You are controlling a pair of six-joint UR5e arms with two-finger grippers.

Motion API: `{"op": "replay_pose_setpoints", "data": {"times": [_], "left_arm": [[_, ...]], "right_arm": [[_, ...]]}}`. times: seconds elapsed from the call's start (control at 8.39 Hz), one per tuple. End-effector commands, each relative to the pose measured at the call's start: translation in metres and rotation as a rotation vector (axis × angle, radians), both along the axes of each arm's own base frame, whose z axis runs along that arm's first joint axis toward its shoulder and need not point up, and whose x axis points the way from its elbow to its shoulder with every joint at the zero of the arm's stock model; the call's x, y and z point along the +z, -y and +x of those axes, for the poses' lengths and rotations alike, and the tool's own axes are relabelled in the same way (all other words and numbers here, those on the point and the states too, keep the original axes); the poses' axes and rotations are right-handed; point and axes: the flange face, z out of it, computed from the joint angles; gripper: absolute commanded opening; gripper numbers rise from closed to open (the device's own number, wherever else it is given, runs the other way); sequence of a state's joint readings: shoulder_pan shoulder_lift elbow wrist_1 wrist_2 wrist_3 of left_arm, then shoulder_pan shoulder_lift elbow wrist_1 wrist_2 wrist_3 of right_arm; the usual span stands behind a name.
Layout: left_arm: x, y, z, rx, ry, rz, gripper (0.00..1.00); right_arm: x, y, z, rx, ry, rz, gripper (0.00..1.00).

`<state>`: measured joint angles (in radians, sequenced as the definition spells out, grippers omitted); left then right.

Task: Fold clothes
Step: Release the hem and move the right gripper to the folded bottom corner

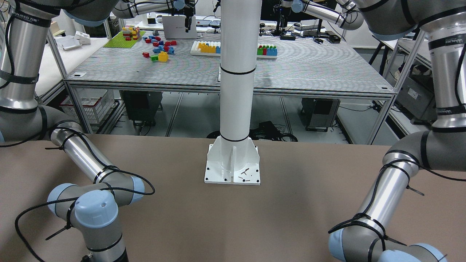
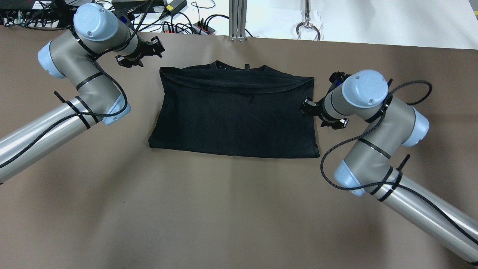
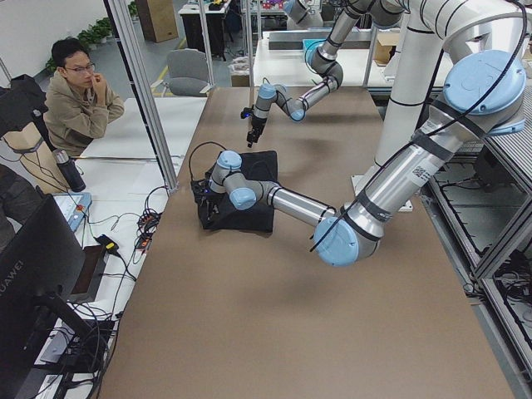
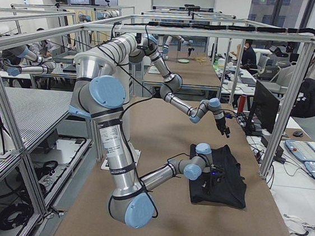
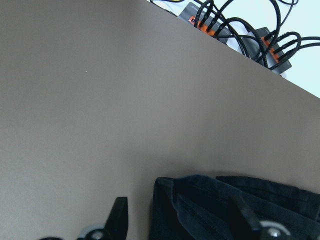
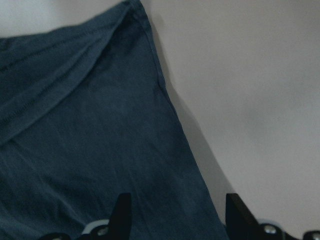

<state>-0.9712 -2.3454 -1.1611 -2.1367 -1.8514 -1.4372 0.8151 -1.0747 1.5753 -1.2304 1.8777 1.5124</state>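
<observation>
Here, black, perhaps navy garment, flat, rectangular, hemmed

Overhead, the right claw is mostly buried under its own wrist. Left claw gets chopped by its wrist cam's bottom edge, just fingertips showing.

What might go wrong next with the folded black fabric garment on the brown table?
The right gripper, open astride the right edge of the black fabric garment, may pinch only the top layer. The left gripper, open at its far-left corner with one finger over bare brown table, may miss the cloth.
</observation>
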Motion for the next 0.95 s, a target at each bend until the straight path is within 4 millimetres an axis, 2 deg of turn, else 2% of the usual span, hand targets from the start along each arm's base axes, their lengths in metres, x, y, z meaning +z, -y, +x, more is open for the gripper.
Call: {"op": "replay_pose_setpoints", "data": {"times": [0.0, 0.24, 0.36, 0.48, 0.6, 0.72, 0.83], "left_arm": [[-0.004, -0.001, -0.005, -0.01, -0.003, 0.009, 0.75], [-0.008, -0.003, -0.008, -0.03, 0.0, 0.022, 0.76], [-0.012, -0.004, -0.01, -0.035, 0.0, 0.028, 0.76], [-0.015, -0.005, -0.01, -0.035, -0.003, 0.032, 0.76], [-0.015, -0.005, -0.011, -0.039, -0.001, 0.033, 0.76], [-0.016, -0.005, -0.011, -0.042, 0.001, 0.036, 0.76], [-0.016, -0.004, -0.012, -0.047, 0.004, 0.038, 0.76]], "right_arm": [[0.035, -0.048, -0.023, -0.026, 0.026, -0.037, 0.72], [0.054, -0.055, -0.018, -0.009, 0.04, -0.059, 0.7], [0.056, -0.058, -0.02, -0.011, 0.044, -0.059, 0.7], [0.057, -0.061, -0.023, -0.016, 0.043, -0.062, 0.64], [0.057, -0.062, -0.025, 0.018, 0.061, -0.106, 0.3], [0.06, -0.064, -0.027, 0.025, 0.062, -0.122, 0.0], [0.062, -0.067, -0.029, 0.021, 0.059, -0.124, 0.0]]}}
